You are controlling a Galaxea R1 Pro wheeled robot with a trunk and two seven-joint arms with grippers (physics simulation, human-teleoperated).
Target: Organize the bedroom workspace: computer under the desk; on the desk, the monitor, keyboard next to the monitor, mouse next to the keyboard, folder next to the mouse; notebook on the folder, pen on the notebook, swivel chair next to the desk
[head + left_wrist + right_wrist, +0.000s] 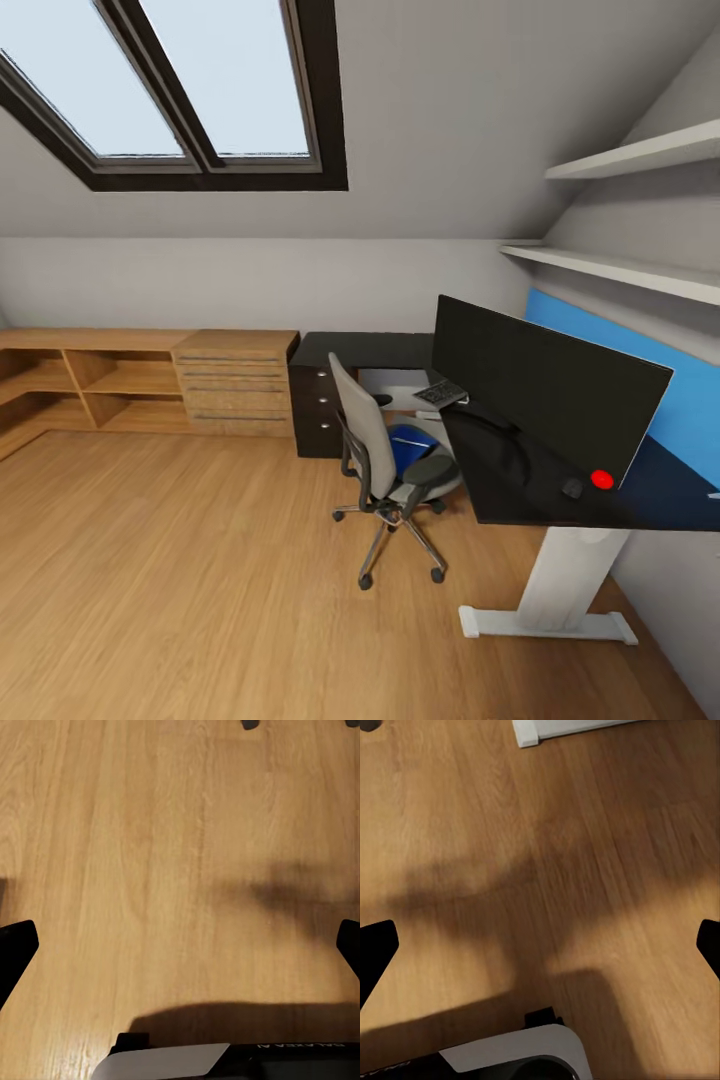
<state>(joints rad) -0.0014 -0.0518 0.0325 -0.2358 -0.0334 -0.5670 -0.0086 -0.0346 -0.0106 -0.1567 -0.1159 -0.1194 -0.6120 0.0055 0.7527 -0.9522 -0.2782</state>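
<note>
The black desk (365, 350) runs along the right wall on white legs. On it stands the wide black monitor (540, 385), with the small black mouse (572, 488) beside its red dot. The keyboard (440, 392) lies at the desk's inner corner. The grey swivel chair (372, 440) faces the desk, apart from it, and the blue folder (410, 445) lies on its seat. A pale grey box (392, 382) under the desk looks like the computer. Notebook and pen are out of view. My left gripper (180, 945) and right gripper (540, 945) hang open over bare wood floor, empty.
A light wooden cabinet (235, 385) with shelves lines the back wall at left. Wall shelves (620, 265) jut out above the desk. The desk's white foot (545, 622) (562, 729) lies on the floor near my right gripper. Wide wood floor (170, 580) spreads at left.
</note>
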